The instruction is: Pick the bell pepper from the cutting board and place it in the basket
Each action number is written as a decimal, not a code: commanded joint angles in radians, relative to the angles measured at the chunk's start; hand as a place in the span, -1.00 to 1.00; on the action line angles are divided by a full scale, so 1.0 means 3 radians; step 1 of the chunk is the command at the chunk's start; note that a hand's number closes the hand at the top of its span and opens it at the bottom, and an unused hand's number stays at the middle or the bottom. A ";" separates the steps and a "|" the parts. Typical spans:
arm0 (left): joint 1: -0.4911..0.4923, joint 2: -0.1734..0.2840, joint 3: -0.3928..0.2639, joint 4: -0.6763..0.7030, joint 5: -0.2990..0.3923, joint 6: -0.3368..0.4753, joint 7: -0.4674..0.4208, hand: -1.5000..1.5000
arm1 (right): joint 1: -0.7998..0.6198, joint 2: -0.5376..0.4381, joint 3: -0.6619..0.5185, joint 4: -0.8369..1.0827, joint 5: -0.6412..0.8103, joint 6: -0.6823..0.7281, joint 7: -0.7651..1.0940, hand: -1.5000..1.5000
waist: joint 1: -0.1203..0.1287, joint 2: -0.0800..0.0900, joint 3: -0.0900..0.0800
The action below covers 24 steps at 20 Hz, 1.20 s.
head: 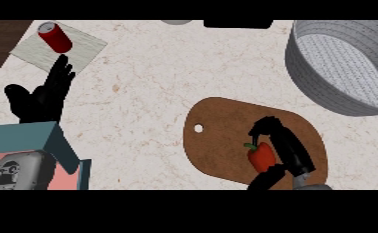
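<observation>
The red bell pepper (260, 158) is seen on the cutting board (221, 142), gripped by the curled right hand (284, 149). The grey basket (325, 89) is located well apart. The left hand (44, 94) is held spread near a red can (55, 37).

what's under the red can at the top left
The red can lies on a pale square mat set on the counter. The part of the mat beneath the can is hidden. The open left hand is just below it.
</observation>
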 commanded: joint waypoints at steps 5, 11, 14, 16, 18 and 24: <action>-0.0002 -0.0016 0.0051 0.0047 0.0051 0.0006 -0.0043 0.00 | 0.0194 0.0327 0.0144 -0.0201 -0.1083 -0.0467 -0.0282 1.00 | 0.0012 0.0090 0.0135; 0.0202 -0.0052 -0.0036 -0.0252 -0.0035 0.0062 0.0041 0.00 | 0.0290 0.0245 0.0043 -0.1405 -0.1111 -0.0335 0.0324 1.00 | 0.0007 0.0080 0.0128; 0.0063 0.0016 0.0021 -0.0120 -0.0005 0.0010 0.0062 0.00 | 0.0187 0.0241 0.0065 -0.1845 -0.0951 -0.0338 0.0861 1.00 | 0.0004 0.0086 0.0128; 0.0077 -0.0016 0.0013 -0.0050 -0.0034 0.0040 0.0037 0.00 | 0.0087 0.0142 -0.0066 -0.2105 -0.0994 -0.0197 0.1215 1.00 | 0.0005 0.0088 0.0127; 0.0068 -0.0071 -0.0026 -0.0059 -0.0050 0.0054 0.0021 0.00 | -0.0275 0.0219 -0.0135 -0.2001 -0.0930 -0.0226 0.1503 1.00 | 0.0022 0.0093 0.0128; -0.0049 -0.0001 0.0015 0.0099 -0.0039 -0.0014 -0.0023 0.00 | -0.1144 0.0266 -0.0632 -0.1921 -0.1184 -0.0306 0.2205 1.00 | 0.0028 0.0097 0.0128</action>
